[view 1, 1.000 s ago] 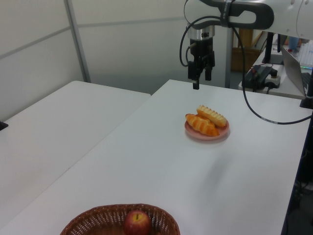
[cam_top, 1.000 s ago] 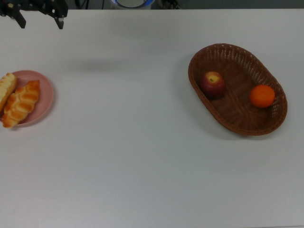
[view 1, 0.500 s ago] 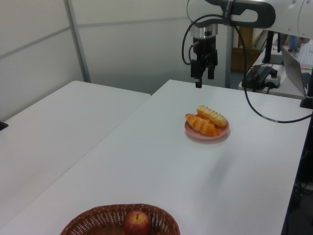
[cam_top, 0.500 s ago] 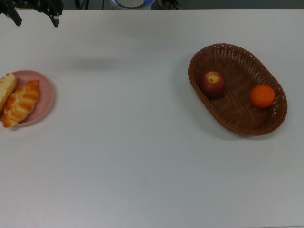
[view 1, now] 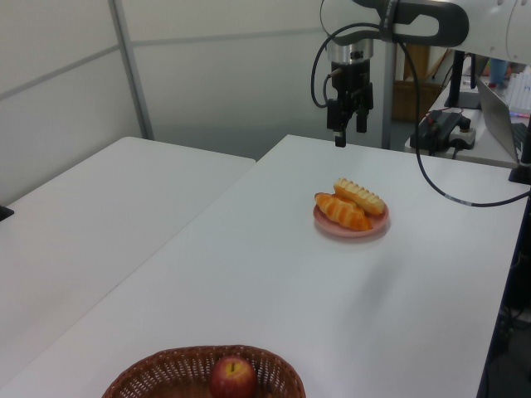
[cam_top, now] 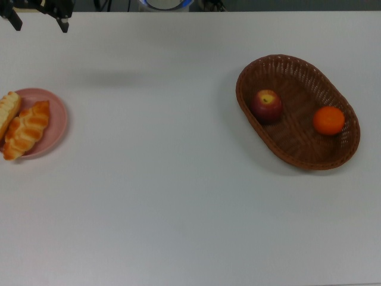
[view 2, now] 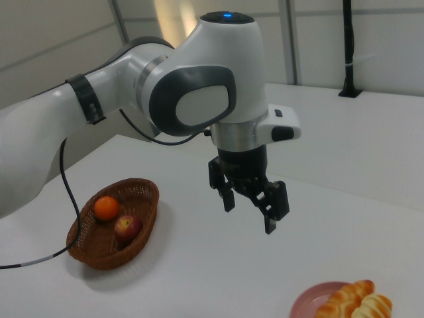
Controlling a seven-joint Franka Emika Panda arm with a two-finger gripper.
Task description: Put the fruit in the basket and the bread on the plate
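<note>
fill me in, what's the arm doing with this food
Nothing is being handled right now. The pincer hangs open and empty above the table, off to the side of the plate. Both pastries lie on the plate, and the apple and mandarin sit in the basket. The sorting looks done.

Top view: straight down on desk [cam_top: 178, 196]; left view: oblique from basket [view 1: 166, 371] end; right view: close behind arm; all share plate [cam_top: 56, 113].
</note>
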